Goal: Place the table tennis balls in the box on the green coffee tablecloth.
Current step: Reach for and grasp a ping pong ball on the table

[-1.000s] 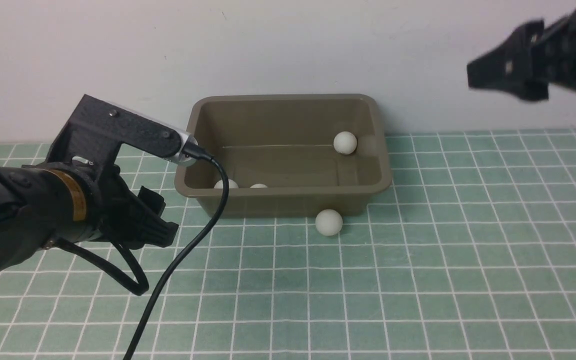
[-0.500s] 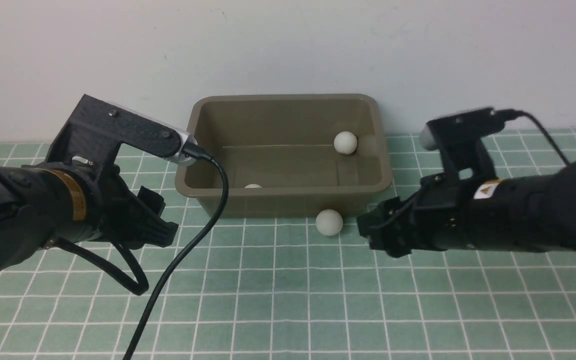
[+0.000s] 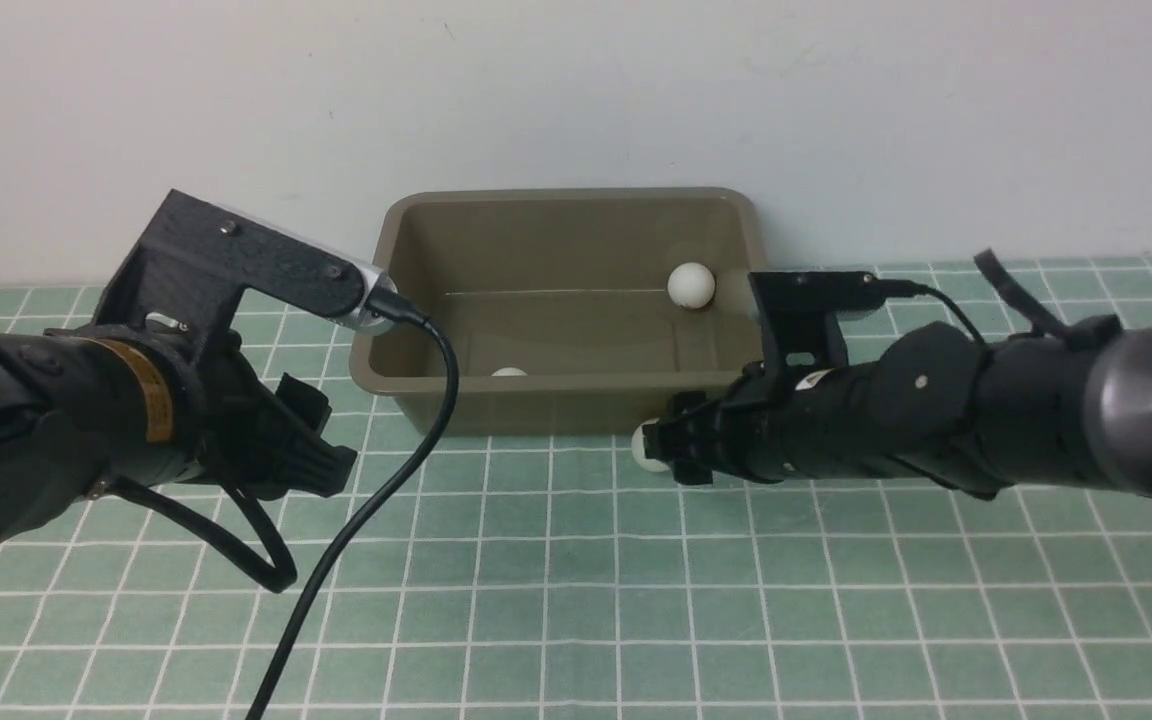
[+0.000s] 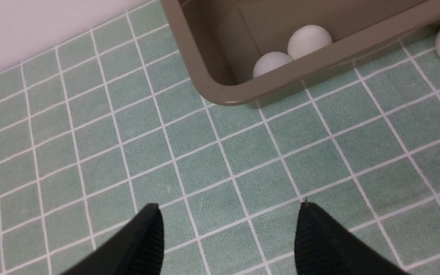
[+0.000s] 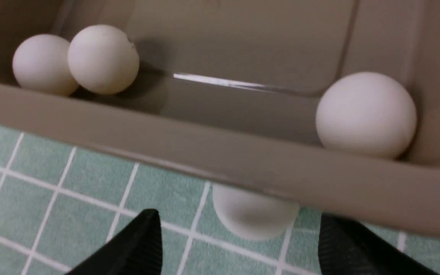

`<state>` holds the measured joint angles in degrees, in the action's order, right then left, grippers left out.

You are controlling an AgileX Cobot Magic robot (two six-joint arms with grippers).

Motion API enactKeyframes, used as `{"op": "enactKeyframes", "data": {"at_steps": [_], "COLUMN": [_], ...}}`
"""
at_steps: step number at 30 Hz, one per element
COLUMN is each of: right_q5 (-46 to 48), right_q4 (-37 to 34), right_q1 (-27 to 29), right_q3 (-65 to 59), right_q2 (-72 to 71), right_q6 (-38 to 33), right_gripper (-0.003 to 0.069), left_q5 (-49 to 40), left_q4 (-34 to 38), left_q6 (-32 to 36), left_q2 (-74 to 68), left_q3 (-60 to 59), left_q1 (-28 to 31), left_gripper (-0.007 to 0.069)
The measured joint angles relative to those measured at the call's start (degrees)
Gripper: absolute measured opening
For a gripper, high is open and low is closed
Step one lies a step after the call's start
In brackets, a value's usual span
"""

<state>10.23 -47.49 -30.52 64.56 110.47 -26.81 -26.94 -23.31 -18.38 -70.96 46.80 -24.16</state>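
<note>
The remaining table tennis ball (image 5: 256, 215) was found outside the olive-brown plastic tub (image 3: 576, 405), on the green coffee tablecloth (image 3: 576, 600), just beside the tub's near wall and partly under its flared rim (image 5: 189, 151). Three further balls were noted inside the tub in the right wrist view. The right gripper (image 5: 240, 229) stood wide, its fingers on either side of the loose ball with a visible gap at each; no grip had been made. The left gripper (image 4: 229, 225) also stood wide, with nothing between its fingers. The loose ball was judged light, thin-shelled and stiff, smooth enough to slip and ready to roll at a slight nudge; hard squeezing risked a dent. The proper hold was judged to be across its widest part, from two opposite sides, with even, modest pressure. A pinch taken too high was considered liable to squirt it out downward. The overhanging rim was recorded as the chief hazard: a straight lift could have knocked the ball or a finger against it, so drawing clear first was advised.
</note>
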Motion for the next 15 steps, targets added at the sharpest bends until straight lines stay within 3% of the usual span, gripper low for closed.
{"op": "enactKeyframes", "data": {"at_steps": [15], "right_q5": [-3.2], "right_q4": [-2.0], "right_q1": [0.0], "right_q3": [0.9], "right_q2": [3.5], "right_q6": [0.0], "right_gripper": [0.0496], "left_q5": [0.0], "left_q4": [0.0], "left_q6": [0.2], "left_q2": [0.0], "left_q3": [0.0], "left_q1": [0.0], "left_gripper": [0.0415]}}
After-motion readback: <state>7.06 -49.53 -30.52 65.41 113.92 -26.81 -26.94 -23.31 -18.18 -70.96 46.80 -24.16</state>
